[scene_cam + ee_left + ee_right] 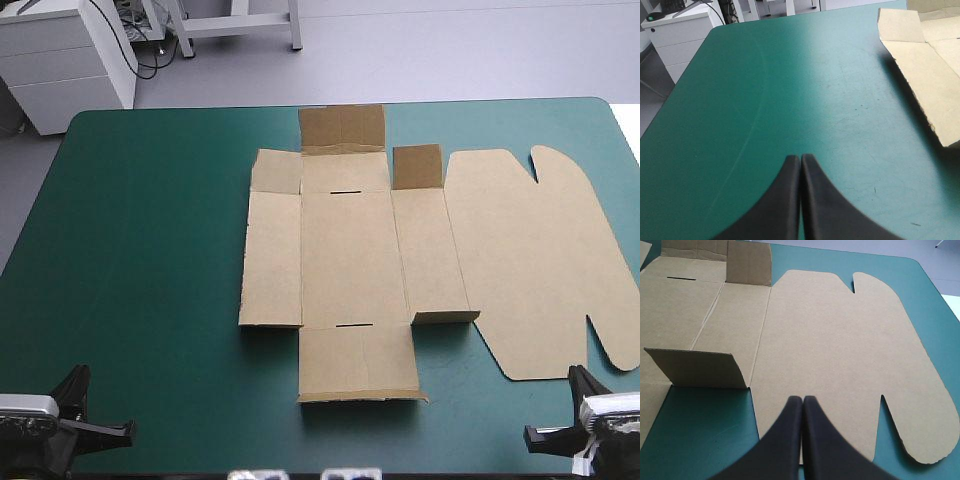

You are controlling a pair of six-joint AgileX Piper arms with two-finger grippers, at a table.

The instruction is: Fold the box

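Brown board, 1 cut sheet of it, is lying spread out as the box [350, 250] on the teal-green table cover [150, 280], reaching from the middle across to the right edge. 2 small flaps [700, 369] are standing upright at the ends of 1 narrow panel.

2 grippers are showing, 1 at each near corner. The left gripper [800, 159] is holding its black fingers pressed together in 1 pointed arch over bare cover, with only the sheet's left wing lying off to its side. The right gripper [803, 400] is likewise pressing its fingers together with nothing between them, pointing at the near edge of the big rounded panel [850, 340].

The right wrist view is showing both upright flaps face-on, while the high view is giving the near 1 as just a thin edge. Only the high view is taking in the whole sheet and both of its 2 narrow slots [345, 190].
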